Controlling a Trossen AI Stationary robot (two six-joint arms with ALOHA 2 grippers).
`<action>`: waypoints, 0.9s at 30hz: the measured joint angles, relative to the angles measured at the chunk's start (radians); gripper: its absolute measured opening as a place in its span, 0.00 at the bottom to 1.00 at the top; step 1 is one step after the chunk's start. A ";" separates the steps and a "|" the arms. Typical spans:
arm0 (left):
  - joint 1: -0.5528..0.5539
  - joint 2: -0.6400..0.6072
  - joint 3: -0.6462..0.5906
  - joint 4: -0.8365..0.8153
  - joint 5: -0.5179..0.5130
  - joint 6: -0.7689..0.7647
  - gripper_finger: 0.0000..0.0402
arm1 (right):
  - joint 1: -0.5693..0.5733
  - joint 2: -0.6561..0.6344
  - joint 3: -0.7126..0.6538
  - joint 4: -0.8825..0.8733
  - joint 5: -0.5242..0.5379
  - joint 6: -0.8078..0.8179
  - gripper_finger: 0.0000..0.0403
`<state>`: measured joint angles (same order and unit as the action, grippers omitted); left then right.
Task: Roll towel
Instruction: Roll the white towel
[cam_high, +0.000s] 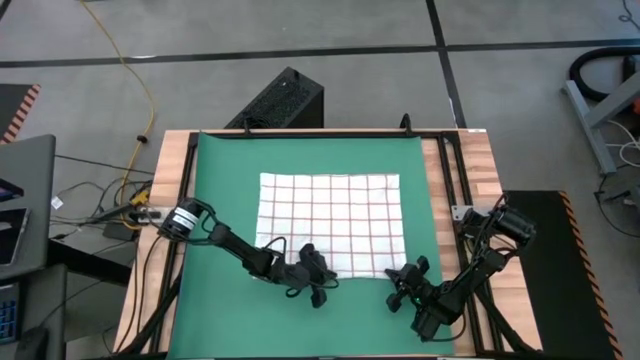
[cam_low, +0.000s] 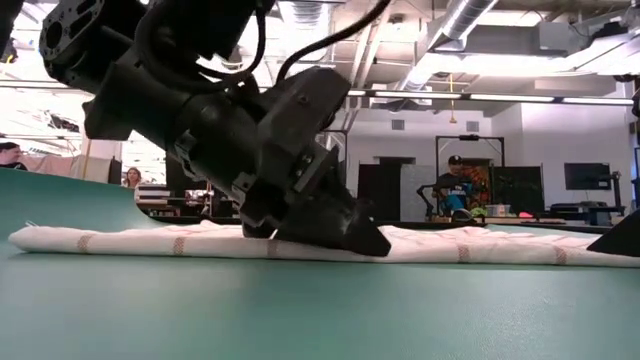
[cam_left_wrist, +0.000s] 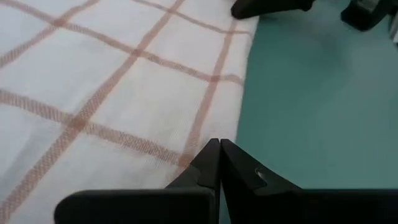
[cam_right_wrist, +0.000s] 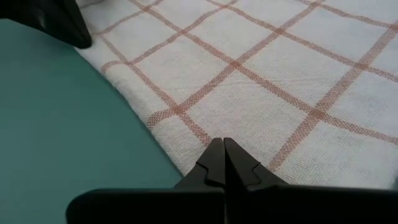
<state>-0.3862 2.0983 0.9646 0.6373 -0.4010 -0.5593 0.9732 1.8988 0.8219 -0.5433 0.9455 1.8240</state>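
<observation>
The white towel (cam_high: 330, 222) with thin red-brown grid lines lies spread flat on the green mat (cam_high: 225, 200). It also shows in the low view (cam_low: 150, 240). My left gripper (cam_high: 320, 285) is shut, its tips down at the towel's near edge (cam_left_wrist: 205, 134), left of the middle. My right gripper (cam_high: 397, 278) is shut, its tips down at the near edge by the near right corner (cam_right_wrist: 186, 134). The two grippers point toward each other along that edge. My left gripper rests its shut fingertips (cam_left_wrist: 219, 149) on the towel's near edge, slanting down from the table's left. The cloth there lies flat on the mat. I cannot tell whether any cloth is between the fingers. My right gripper rests its shut fingertips (cam_right_wrist: 222, 146) on the towel just inside its near edge, slanting down from the table's right. The cloth lies flat around them. I cannot tell whether any cloth is between the fingers.
The mat covers most of the wooden table (cam_high: 480, 170), with bare green mat on the near side of the towel (cam_low: 300, 310). Black rails (cam_high: 447, 170) run along the table's right side. People sit in the room beyond the table (cam_low: 450, 190).
</observation>
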 joint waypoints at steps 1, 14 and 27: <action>0.000 0.000 0.002 -0.011 0.000 0.002 0.00 | 0.000 0.000 0.000 -0.001 0.000 0.000 0.02; -0.001 0.042 0.003 -0.030 0.008 0.006 0.00 | 0.002 -0.123 0.060 -0.268 -0.012 0.000 0.12; 0.000 0.044 0.003 -0.039 0.023 0.002 0.00 | 0.005 -0.375 0.129 -0.267 -0.226 -0.719 0.50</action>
<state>-0.3866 2.1422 0.9672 0.5986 -0.3779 -0.5573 0.9783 1.5234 0.9512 -0.8108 0.7194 1.1048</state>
